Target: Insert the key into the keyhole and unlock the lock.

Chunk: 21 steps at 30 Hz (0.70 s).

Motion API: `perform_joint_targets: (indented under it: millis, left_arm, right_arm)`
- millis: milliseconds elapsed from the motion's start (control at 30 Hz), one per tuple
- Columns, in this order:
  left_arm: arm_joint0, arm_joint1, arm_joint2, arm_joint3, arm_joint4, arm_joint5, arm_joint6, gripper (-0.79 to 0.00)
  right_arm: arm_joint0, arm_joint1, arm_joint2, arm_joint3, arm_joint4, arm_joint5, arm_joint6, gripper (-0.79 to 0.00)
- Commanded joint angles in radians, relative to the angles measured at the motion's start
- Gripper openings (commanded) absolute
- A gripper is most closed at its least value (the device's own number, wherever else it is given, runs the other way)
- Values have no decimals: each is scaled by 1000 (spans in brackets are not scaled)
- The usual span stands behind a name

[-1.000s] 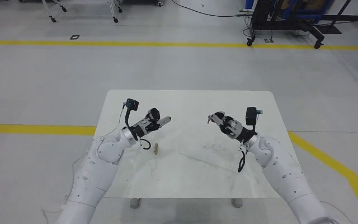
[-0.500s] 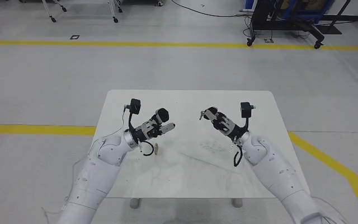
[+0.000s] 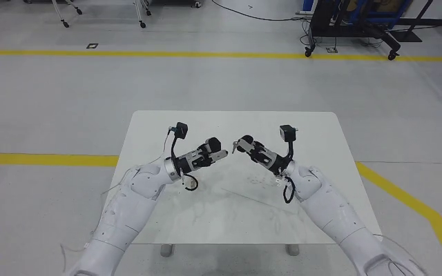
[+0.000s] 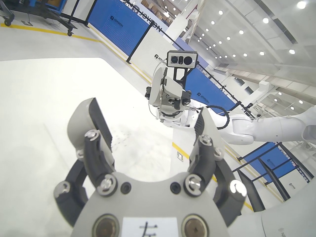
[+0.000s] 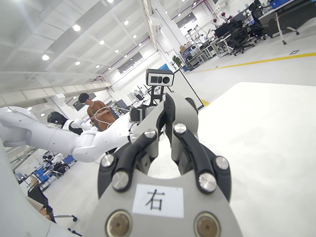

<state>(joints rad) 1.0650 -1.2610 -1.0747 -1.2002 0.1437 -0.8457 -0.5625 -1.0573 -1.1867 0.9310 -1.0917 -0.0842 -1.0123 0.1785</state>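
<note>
Both grippers hang above the middle of the white table (image 3: 304,131), tips facing each other a short gap apart. My left gripper (image 3: 217,152) is wide open with nothing between its dark pads (image 4: 100,124). My right gripper (image 3: 238,143) is shut, and a small thin metal piece, seemingly the key (image 4: 161,92), sticks out at its tip. The left wrist view looks between its own open fingers (image 4: 205,127) straight at the right gripper (image 4: 164,99). In the right wrist view the shut right gripper (image 5: 167,99) points at the left gripper (image 5: 135,117) just beyond it.
The tabletop carries faint scuff marks (image 3: 266,181) below the right arm. Open floor with yellow lines (image 3: 221,53) surrounds the table, and a dark wheeled rack (image 3: 352,27) stands far behind at the right.
Both arms have swung inward from the table's sides toward its middle. The gap between the two grippers has shrunk to a small one. The right gripper stays shut.
</note>
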Motion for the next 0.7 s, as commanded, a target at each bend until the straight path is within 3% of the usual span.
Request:
perform_joint_targets:
  millis: [0, 100, 533, 633, 667]
  left_arm:
    - [0, -1, 8, 3, -1, -7, 4, -428]
    - [-5, -2, 17, 10, -12, -11, 3, -486]
    - [-14, -6, 53, 30, -22, 19, 7, -554]
    - [-12, -7, 60, 31, -42, 20, 6, -677]
    - [-12, -7, 61, 32, -43, 21, 5, -782]
  right_arm:
    - [7, -3, -5, 11, 16, 0, 11, -785]
    - [12, -6, -8, 22, 33, 0, 20, -785]
    - [26, -26, -32, 44, 27, 0, 36, -785]
    - [27, -28, -33, 45, 30, 0, 40, -785]
    - [26, -28, -32, 46, 31, 0, 41, -785]
